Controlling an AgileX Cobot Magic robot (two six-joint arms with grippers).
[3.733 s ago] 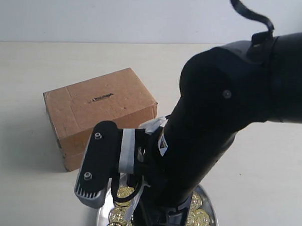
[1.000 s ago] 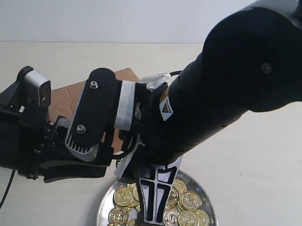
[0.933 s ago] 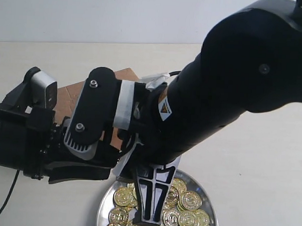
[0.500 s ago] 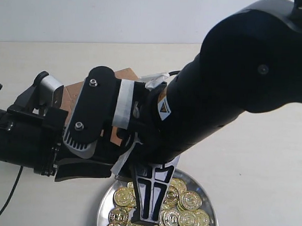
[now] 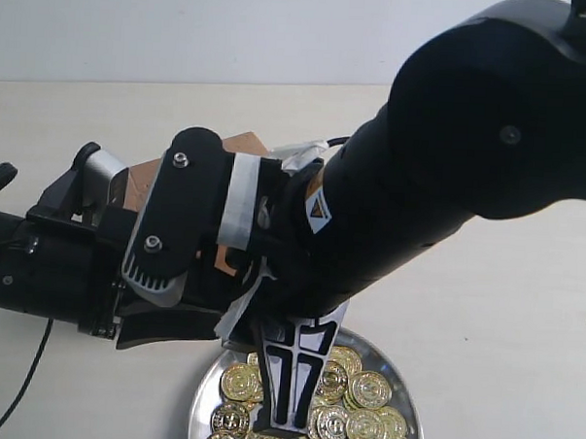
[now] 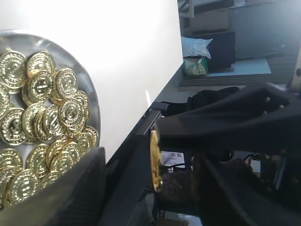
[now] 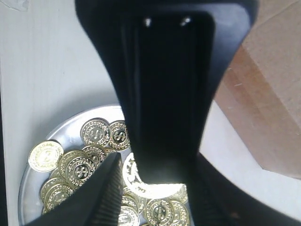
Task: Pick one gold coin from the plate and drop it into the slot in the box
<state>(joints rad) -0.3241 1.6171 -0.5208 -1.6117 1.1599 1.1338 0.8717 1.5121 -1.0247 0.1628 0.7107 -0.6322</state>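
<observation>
A pale beige desk is carrying everything and running back to a plain white wall. In the left wrist view, beyond the desk's edge, a room with dark furniture and a white and green bag on the floor is showing. At the desk's near edge the round silver plate is sitting with a heap of gold coins filling it. Behind it, toward the middle of the desk, the cardboard box is lying almost wholly hidden by the two black arms. They are also covering its slot.

Compared with a second ago, the left arm is reaching further in from the desk's left edge. Its grey wrist camera is now lying closer to the right arm's taped wrist camera, while the right arm is standing as it did. Some seconds back the left arm was out of view, the box top and slot were exposed, and the right arm was bending lower over the plate.

The right end effector is hanging point-down over the heap of gold coins, its fingers partway apart and gripping a single gold coin clear of the heap. The left end effector is lying roughly level near the plate's far left rim, with its fingers spread wide and holding nothing. The single gold coin is standing on edge ahead of the gap between them, touching neither.
</observation>
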